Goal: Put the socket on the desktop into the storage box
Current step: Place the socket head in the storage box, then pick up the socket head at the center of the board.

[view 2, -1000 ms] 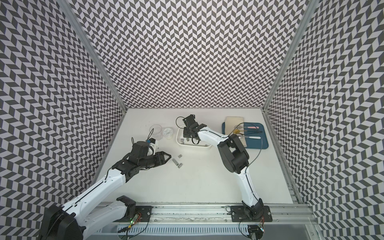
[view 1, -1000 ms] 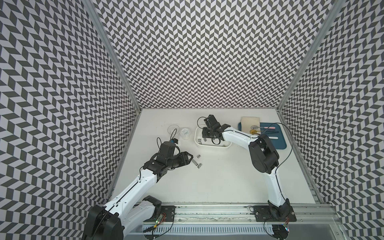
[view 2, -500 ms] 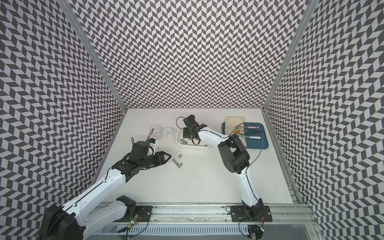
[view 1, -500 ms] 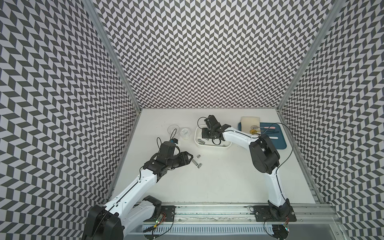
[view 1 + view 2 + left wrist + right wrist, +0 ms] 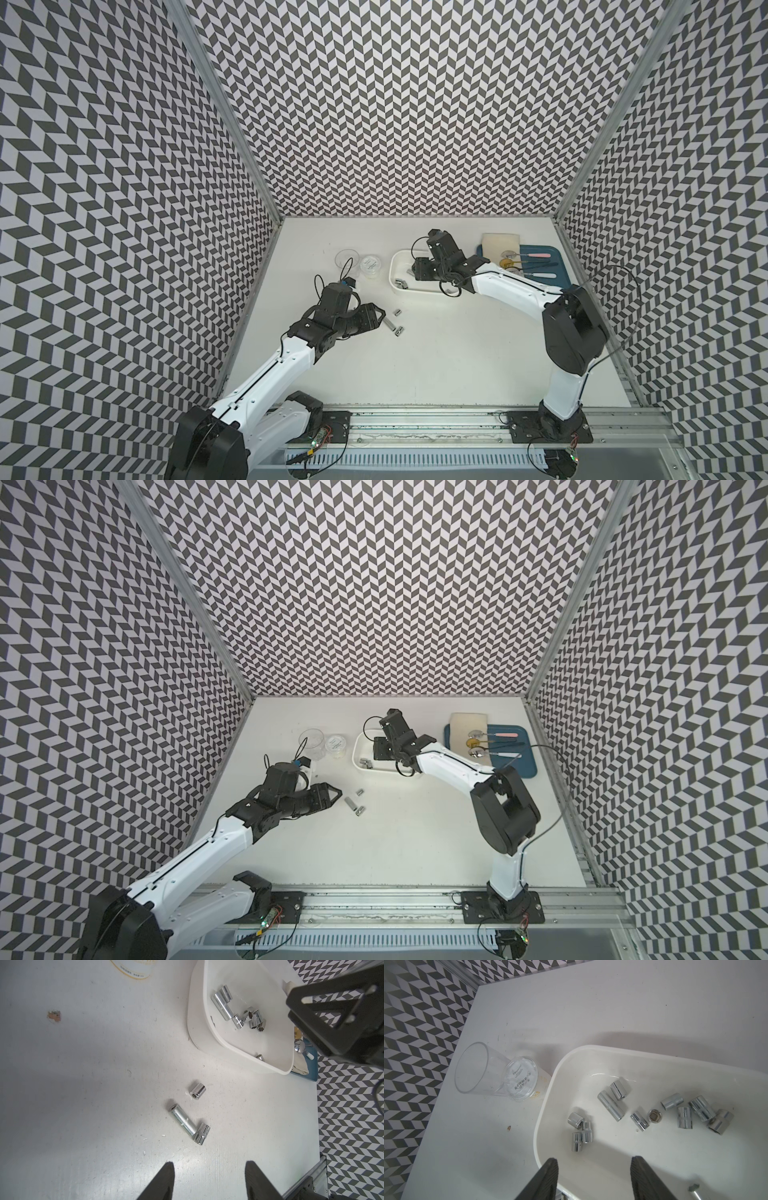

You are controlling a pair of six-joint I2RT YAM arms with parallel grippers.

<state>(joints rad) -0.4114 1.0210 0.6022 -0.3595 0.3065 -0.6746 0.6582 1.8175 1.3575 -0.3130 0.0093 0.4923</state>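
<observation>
Three chrome sockets lie on the desktop (image 5: 457, 353): a short socket (image 5: 197, 1093), a long socket (image 5: 181, 1121) and a knurled socket (image 5: 202, 1134) touching the long one's end. In a top view they sit together (image 5: 395, 324). My left gripper (image 5: 209, 1164) is open and low over the desktop, just short of them, also in both top views (image 5: 381, 319) (image 5: 338, 796). The white storage box (image 5: 392, 266) (image 5: 542, 1118) holds several sockets (image 5: 612, 1105). My right gripper (image 5: 593, 1160) (image 5: 417, 272) hangs open over the box with nothing between its fingers.
A clear cup (image 5: 347, 259) and a lidded tub (image 5: 370, 265) stand left of the box. The blue tray (image 5: 552, 266) with small tools and a beige pad (image 5: 500, 243) lie to its right. Chevron walls enclose three sides; a metal rail (image 5: 415, 419) runs along the front.
The right gripper's jaws have parted a little wider over the storage box. The left arm and the three sockets on the desktop have not moved.
</observation>
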